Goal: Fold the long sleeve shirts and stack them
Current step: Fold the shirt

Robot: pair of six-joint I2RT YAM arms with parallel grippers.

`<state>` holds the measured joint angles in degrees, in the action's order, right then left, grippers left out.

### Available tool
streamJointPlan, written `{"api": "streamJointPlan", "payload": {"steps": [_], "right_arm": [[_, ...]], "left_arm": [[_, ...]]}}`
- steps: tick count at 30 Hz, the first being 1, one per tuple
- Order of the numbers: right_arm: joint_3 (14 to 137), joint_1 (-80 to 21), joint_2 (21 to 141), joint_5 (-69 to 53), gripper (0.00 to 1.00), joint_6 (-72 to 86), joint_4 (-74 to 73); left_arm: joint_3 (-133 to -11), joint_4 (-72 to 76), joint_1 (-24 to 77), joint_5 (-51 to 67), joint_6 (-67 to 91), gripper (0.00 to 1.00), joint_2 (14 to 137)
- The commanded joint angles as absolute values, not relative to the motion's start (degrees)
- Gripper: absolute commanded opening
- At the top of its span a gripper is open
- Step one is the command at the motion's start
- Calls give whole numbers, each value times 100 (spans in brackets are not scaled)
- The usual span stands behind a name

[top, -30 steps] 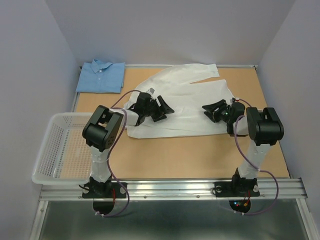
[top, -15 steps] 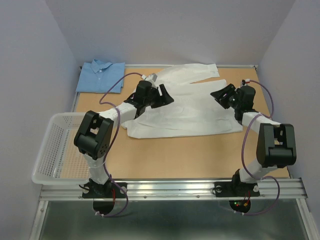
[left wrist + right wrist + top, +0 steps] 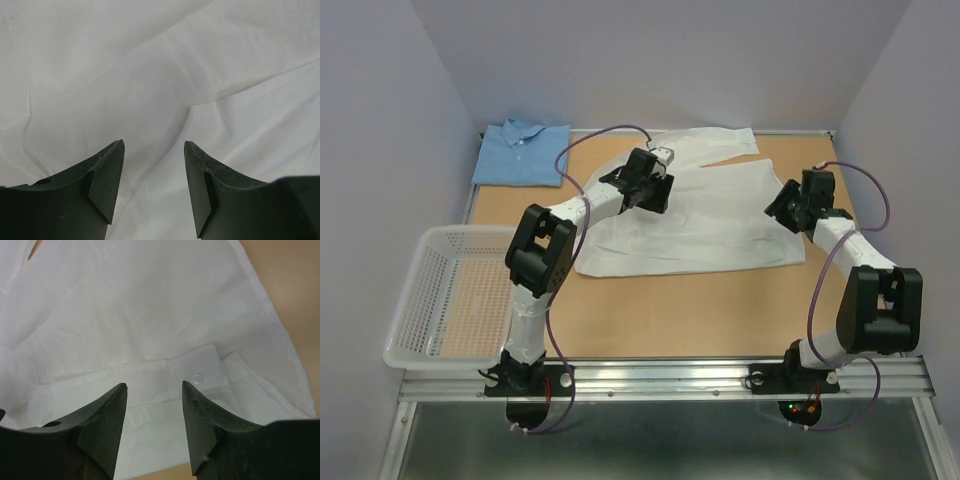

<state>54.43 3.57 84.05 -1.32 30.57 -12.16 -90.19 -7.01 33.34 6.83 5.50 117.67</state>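
Note:
A white long sleeve shirt lies spread across the middle and back of the table, one sleeve reaching toward the back edge. My left gripper hovers over its upper left part, jaws open, only wrinkled white cloth under them. Over the shirt's right edge my right gripper is open above a buttoned cuff, nothing between the fingers. A light blue long sleeve shirt sits folded in the back left corner.
A white mesh basket stands at the table's left edge beside the left arm. Walls close in the back and both sides. Bare wood shows in front of the white shirt.
Both arms have shifted: the left gripper moved up and right over the shirt's upper part and narrowed its jaws, the right gripper went to the shirt's right edge.

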Motion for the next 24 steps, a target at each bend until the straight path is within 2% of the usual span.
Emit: {"api": "streamJointPlan", "payload": {"steps": [1, 9, 18, 24], "right_arm": [[5458, 334, 8446, 264, 54, 2865, -1547], [5406, 334, 8771, -281, 53, 2874, -1547], [5177, 334, 8850, -282, 53, 2795, -1477], [5019, 334, 8956, -106, 53, 2918, -1433]], "left_arm": [[-9448, -1055, 3445, 782, 35, 62, 11996], [-9861, -1116, 3577, 764, 35, 57, 12498], [-9686, -897, 3647, 1045, 53, 57, 12164], [-9817, -984, 3647, 932, 79, 56, 12427]]}}
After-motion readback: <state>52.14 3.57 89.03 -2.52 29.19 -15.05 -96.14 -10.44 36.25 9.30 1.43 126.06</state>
